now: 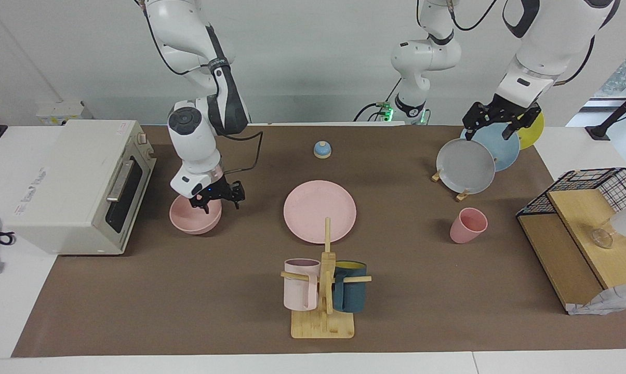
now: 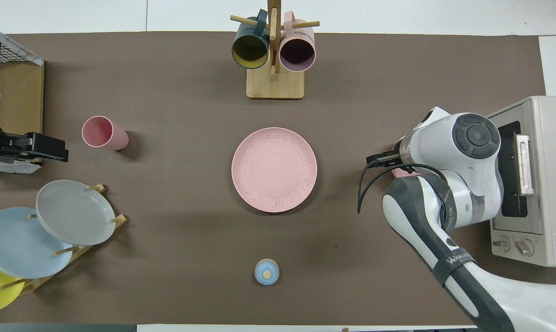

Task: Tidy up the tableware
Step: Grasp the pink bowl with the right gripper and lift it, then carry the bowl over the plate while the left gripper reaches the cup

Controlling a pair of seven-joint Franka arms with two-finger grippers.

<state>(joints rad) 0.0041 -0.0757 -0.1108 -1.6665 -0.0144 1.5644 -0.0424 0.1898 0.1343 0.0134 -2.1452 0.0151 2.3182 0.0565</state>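
Note:
The salmon-pink plate (image 1: 320, 210) lies flat at the table's middle and shows in the overhead view (image 2: 274, 169). The pink bowl (image 1: 193, 218) stands in front of the toaster oven; in the overhead view only a sliver (image 2: 403, 173) shows under the right arm. My right gripper (image 1: 216, 203) is down at the bowl's rim on the plate's side, open, one finger over the bowl's inside and one outside it. The pink cup (image 1: 467, 225) stands upright toward the left arm's end (image 2: 104, 133). My left gripper (image 1: 492, 132) hangs open and empty high above the table, beside the plate rack.
A toaster oven (image 1: 79, 184) stands at the right arm's end. A rack holds grey (image 1: 465, 166), blue and yellow plates. A mug tree (image 1: 324, 291) with pale-pink and teal mugs stands farther out than the plate. A small blue bell (image 1: 322, 149) and a wire-and-wood shelf (image 1: 577, 228) are also here.

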